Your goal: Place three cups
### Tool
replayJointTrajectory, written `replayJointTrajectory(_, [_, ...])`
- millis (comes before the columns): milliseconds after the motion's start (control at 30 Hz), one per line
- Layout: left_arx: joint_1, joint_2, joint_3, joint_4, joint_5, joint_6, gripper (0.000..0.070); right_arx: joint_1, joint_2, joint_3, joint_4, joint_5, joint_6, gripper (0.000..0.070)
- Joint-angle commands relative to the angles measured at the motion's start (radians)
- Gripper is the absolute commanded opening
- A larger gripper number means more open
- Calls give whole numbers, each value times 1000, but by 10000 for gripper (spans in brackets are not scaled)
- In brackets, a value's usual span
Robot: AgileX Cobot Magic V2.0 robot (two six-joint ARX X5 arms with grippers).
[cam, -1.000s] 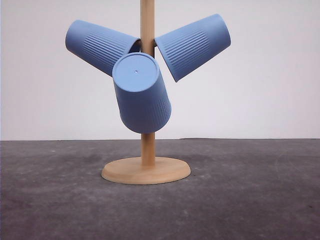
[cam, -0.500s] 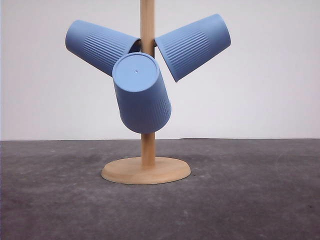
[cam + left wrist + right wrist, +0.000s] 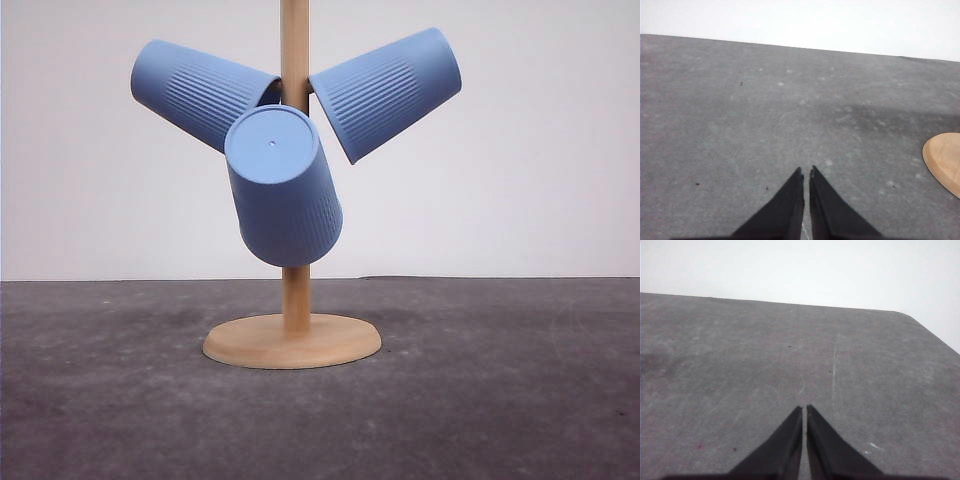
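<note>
Three light-blue ribbed cups hang on a wooden stand in the front view, clustered around its upright post (image 3: 295,60) well above the dark grey desk (image 3: 500,400). Taking the post where they meet as the centre of a clock, the left cup (image 3: 200,92) points out toward ten o'clock with its flat bottom outermost, the right cup (image 3: 388,92) points toward two o'clock in the same manner, and the front cup (image 3: 282,188) hangs toward six o'clock, tilted so that its round bottom faces the camera and its mouth end drops in front of the post. The pegs that carry them are hidden inside the cups. The left and right cups reach the post at their mouth ends, and the front cup overlaps only the left one in this view. Below, the post runs down into a round wooden base (image 3: 292,342) that sits flat on the desk. In the left wrist view the left pincer (image 3: 806,172) is clenched with nothing in it, its black tips nearly touching above bare desk, and an edge of the wooden base shows off to one side. In the right wrist view the right pincer (image 3: 804,408) is likewise clenched and empty over the scuffed desk surface near a rounded corner.
</note>
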Motion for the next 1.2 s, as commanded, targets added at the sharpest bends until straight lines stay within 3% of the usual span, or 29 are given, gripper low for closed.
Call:
replayJointTrajectory(0, [1, -1, -13, -4, -2, -1, 0, 1, 1, -3, 11, 3, 11, 13])
replayJointTrajectory(1167, [1, -1, -13, -4, -2, -1, 0, 1, 1, -3, 11, 3, 11, 13])
